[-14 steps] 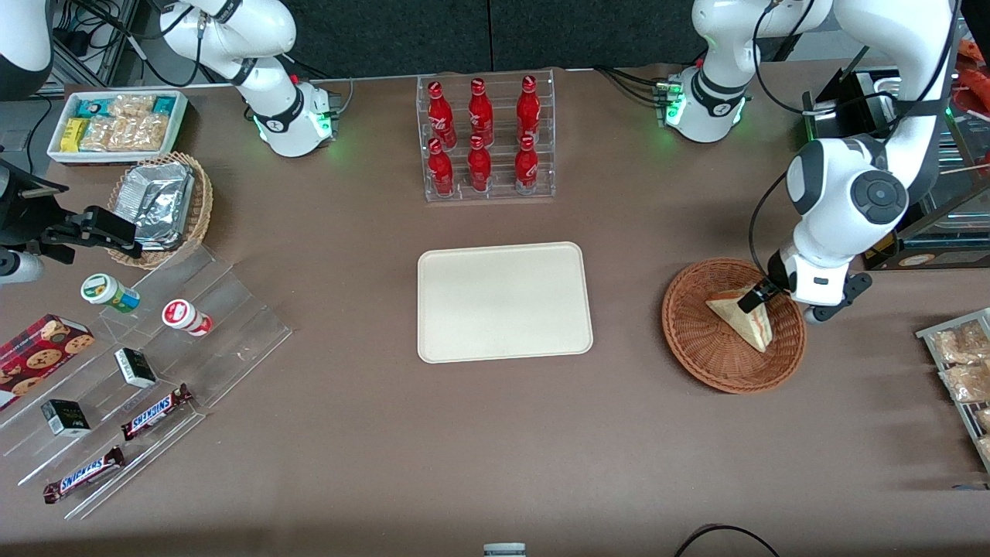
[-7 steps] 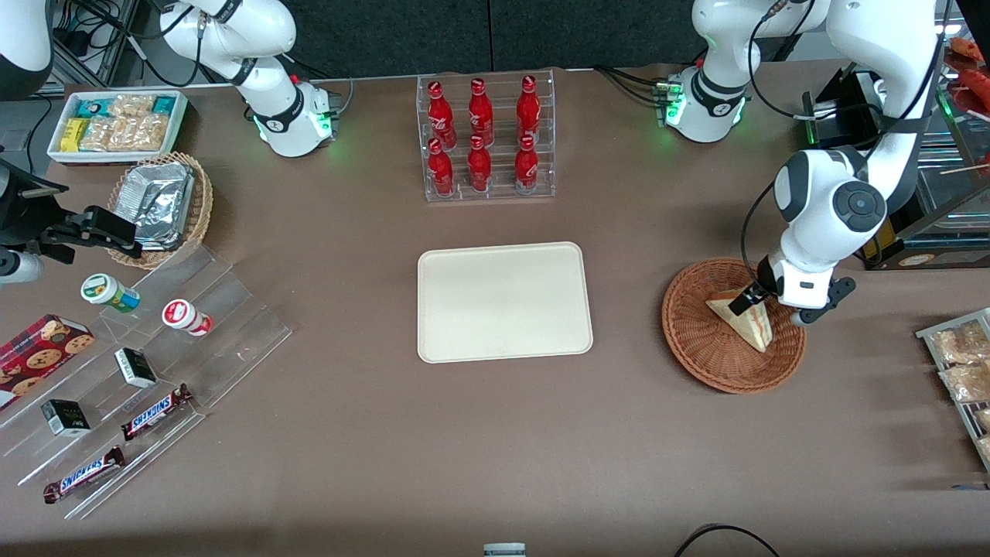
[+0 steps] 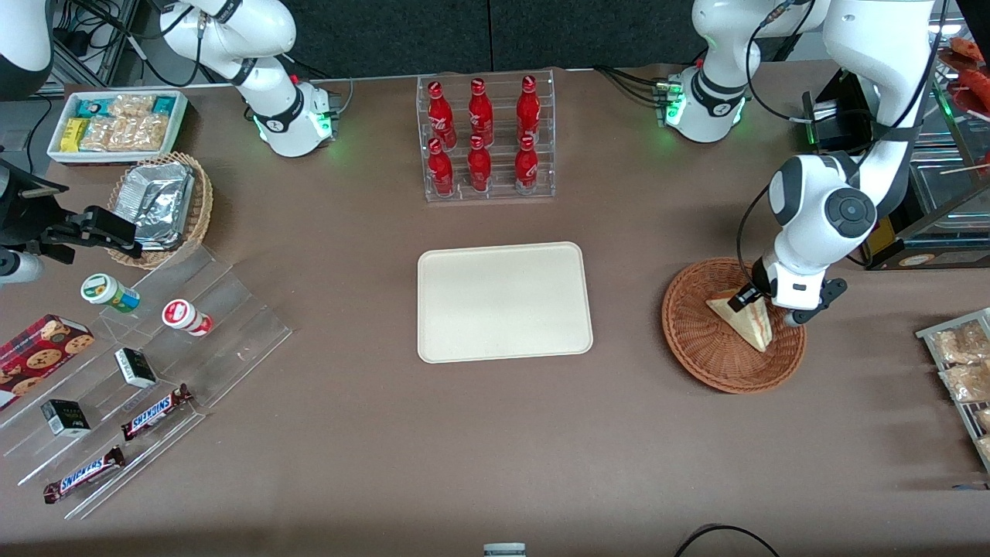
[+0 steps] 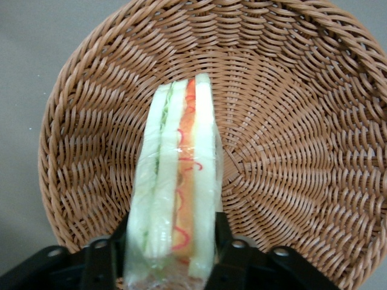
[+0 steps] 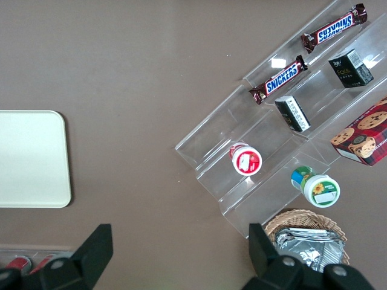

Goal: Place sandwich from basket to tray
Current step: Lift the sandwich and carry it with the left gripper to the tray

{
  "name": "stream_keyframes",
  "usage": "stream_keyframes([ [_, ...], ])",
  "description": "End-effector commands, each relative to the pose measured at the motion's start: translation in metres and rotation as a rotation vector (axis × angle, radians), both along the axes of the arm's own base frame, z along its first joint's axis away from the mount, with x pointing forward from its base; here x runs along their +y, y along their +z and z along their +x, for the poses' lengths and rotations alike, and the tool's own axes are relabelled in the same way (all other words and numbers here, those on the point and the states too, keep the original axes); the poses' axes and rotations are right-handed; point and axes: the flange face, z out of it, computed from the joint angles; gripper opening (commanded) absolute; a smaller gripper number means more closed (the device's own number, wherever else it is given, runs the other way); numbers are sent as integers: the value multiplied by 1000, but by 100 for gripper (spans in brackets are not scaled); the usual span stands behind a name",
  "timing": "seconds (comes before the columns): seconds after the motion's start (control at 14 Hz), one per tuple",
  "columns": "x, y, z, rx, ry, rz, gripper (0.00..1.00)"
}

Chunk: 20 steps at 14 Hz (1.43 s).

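Brown tabletop, front view, near to far. Snickers bars (image 3: 81,474) and cookie box (image 3: 40,357) on clear steps at 8 o'clock, parked arm's end. Tray (image 3: 504,302) at centre. Basket (image 3: 700,352) at 3 o'clock of the tray, well apart from it. Sandwich (image 3: 752,327) inside the basket, standing on edge, filling line up. Cola rack (image 3: 485,139) at 12 o'clock, farthest back.

Gripper (image 3: 749,299) sits above the basket at the sandwich's farther end. In the wrist view its fingers (image 4: 225,238) flank the wrapped wedge, pressed to both bread faces: closed on the sandwich, narrow gap set by the wedge's thickness. Grip looks to be at one end only.

Risks, as judged: soft bread plus slick film, so the wedge could slip or pivot and droop from the end grip on lift; a hard squeeze could crush it; a low carry could catch the basket rim and drag the basket.

Arm pose: elbow high, forearm dropping steeply, wrist bent over the basket's farther edge.
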Motion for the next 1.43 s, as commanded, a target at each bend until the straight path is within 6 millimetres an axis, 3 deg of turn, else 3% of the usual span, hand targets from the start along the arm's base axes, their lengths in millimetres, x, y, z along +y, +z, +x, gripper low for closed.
stream_keyframes([
  [0.0,6,8,1,10,20,4,0],
  [0.29,0,32,21,-12,-3,10,0],
  [0.5,-19,69,42,33,-37,17,0],
  [0.71,-73,109,56,50,-116,21,0],
  [0.93,-141,130,48,68,-231,29,0],
  [1.21,-239,141,26,41,-394,22,0],
  [1.36,-283,131,19,46,-452,12,0],
])
